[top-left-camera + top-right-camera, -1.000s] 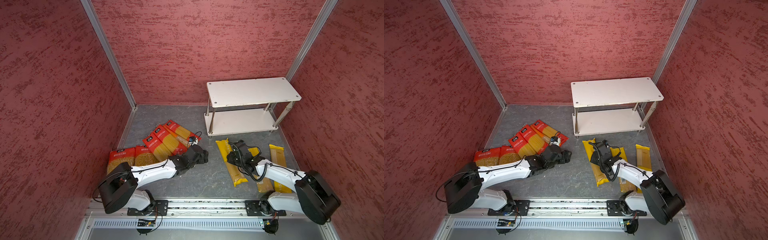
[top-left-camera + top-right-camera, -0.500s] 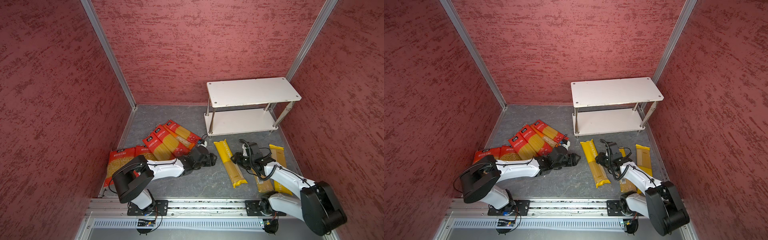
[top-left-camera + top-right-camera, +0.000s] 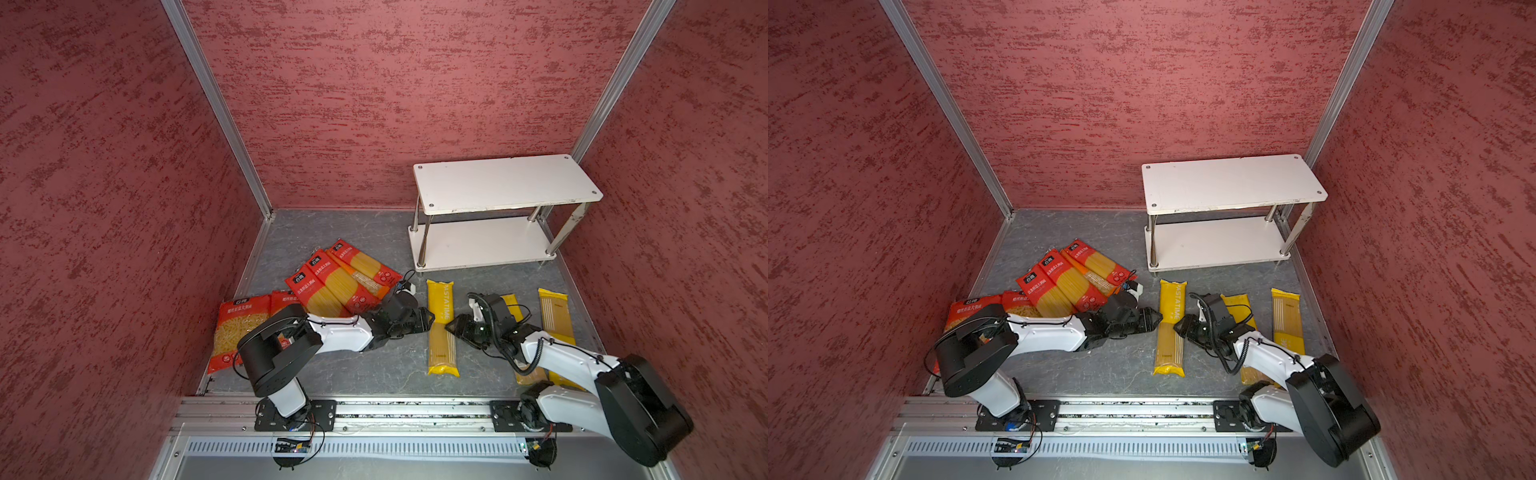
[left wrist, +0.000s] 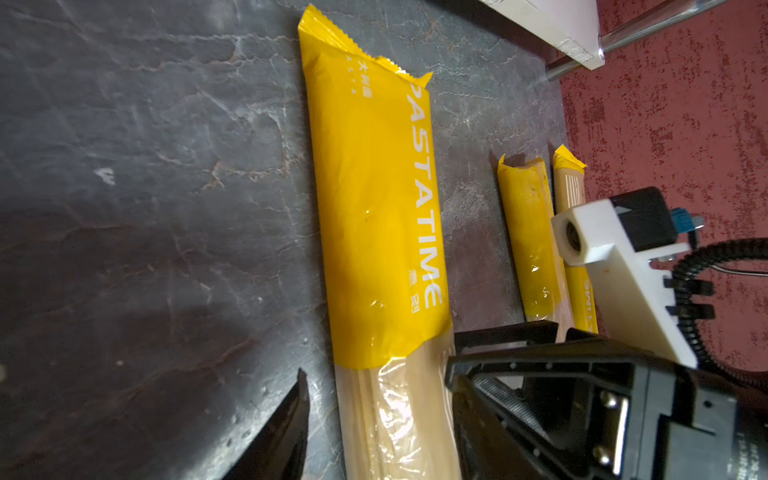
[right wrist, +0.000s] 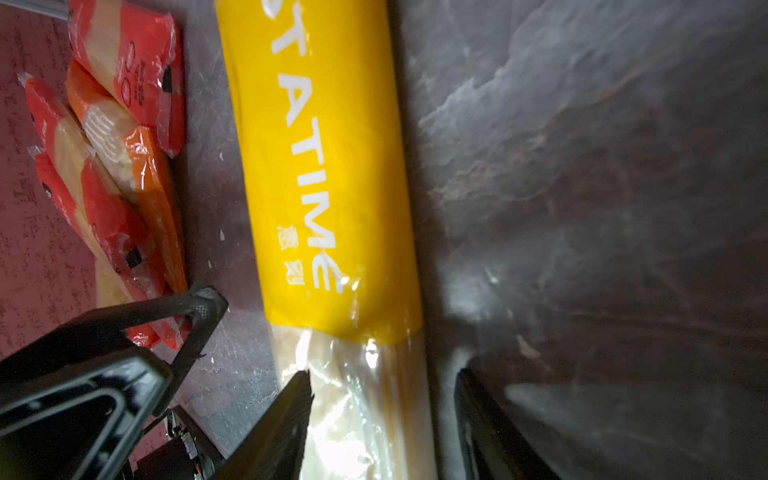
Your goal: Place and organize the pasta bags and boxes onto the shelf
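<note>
Where red walls (image 3: 374, 83) enclose, grey marbled flr (image 3: 332, 232), white shelf (image 3: 498, 187)

Red textured walls (image 3: 395, 83) enclose a dark grey, stone-veined desk (image 3: 332, 232) on three sides, with aluminium posts (image 3: 217, 108) in the back corners. An aluminium rail (image 3: 415, 409) runs along its front edge.

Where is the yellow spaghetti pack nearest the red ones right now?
In both top views the yellow pack lies flat on the floor, just in front of the shelf, between the left gripper and the right gripper.
</note>
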Action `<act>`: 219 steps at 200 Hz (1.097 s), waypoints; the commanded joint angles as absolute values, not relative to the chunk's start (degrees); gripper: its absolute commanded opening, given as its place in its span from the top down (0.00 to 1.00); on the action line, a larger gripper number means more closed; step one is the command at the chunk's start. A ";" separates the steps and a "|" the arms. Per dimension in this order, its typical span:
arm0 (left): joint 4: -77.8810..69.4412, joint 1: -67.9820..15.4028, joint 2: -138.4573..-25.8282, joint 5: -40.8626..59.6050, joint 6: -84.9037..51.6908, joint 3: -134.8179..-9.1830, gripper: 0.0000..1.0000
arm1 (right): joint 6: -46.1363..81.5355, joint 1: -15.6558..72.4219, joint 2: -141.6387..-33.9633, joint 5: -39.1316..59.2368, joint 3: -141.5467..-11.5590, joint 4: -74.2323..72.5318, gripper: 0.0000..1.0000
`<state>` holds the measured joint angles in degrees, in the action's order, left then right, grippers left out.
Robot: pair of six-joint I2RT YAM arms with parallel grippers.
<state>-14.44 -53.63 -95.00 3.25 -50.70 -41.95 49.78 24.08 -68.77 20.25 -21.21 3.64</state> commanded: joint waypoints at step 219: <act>-30.47 -49.64 -102.01 17.18 -51.36 -39.00 0.77 | 50.81 20.74 -78.87 36.24 -12.71 -35.08 0.80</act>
